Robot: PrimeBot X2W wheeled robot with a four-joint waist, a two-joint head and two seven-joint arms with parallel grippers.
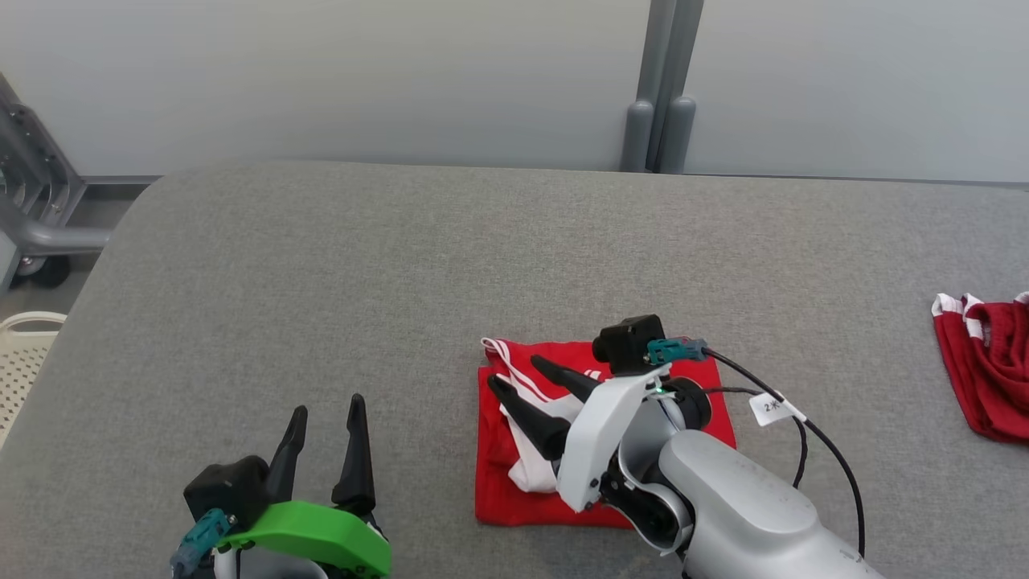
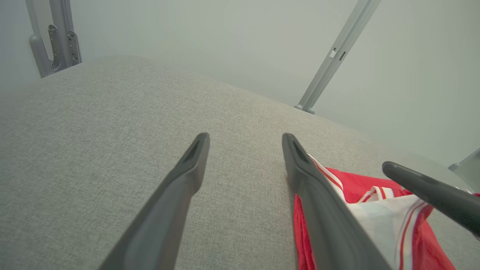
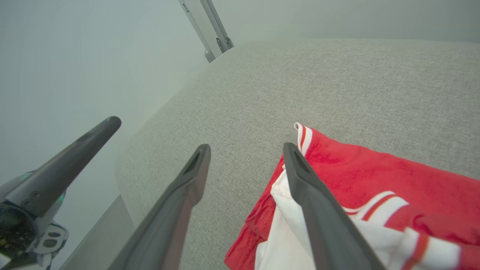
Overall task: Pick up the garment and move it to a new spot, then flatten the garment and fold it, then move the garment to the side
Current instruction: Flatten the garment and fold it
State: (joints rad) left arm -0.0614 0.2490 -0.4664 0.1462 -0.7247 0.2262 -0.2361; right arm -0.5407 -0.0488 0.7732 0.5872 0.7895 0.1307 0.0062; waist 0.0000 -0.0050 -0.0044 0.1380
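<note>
Fold seemingly done, sideways move not yet begun.
Right gripper (image 1: 516,372) was spread and empty over the red-and-white garment (image 1: 502,482), a rough square at lower centre on the grey table (image 1: 321,265); left gripper (image 1: 328,404) was spread at lower left. The next move called for pinching an edge to carry it aside.

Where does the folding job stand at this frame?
Done: the red garment lies folded into a rough square on the grey table. In hand: nothing; the right gripper hangs open over it, and the left gripper is open off to its side. Left: moving it to the side.
</note>
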